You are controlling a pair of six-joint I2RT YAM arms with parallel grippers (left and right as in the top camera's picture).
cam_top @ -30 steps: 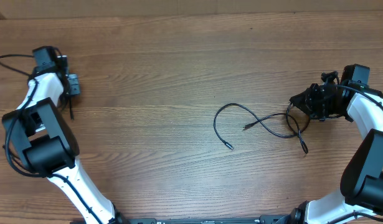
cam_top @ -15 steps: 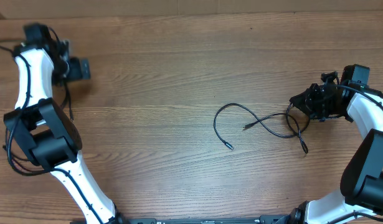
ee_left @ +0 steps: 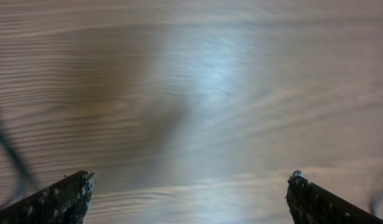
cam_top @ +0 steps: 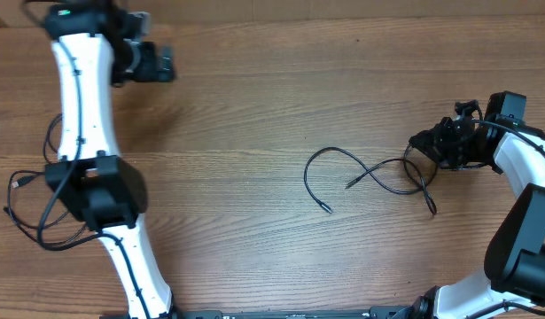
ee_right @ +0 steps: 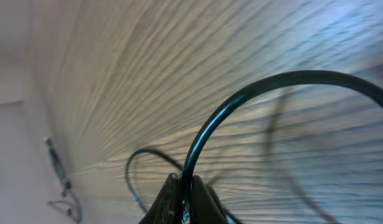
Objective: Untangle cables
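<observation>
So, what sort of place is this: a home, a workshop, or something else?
Probably a robotics lab or test bench. Two white robot arms, the left arm and the right arm, stand at a wooden table, and thin black cables with small plugs lie on it.

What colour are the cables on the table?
The cables are black; the overhead view shows it best.

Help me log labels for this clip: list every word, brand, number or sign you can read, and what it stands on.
None: no text can be read in any view.
No print shows on the cables, the left arm, the right arm or the table.
Both wrist views are blurred, and no lettering shows in them.
</observation>
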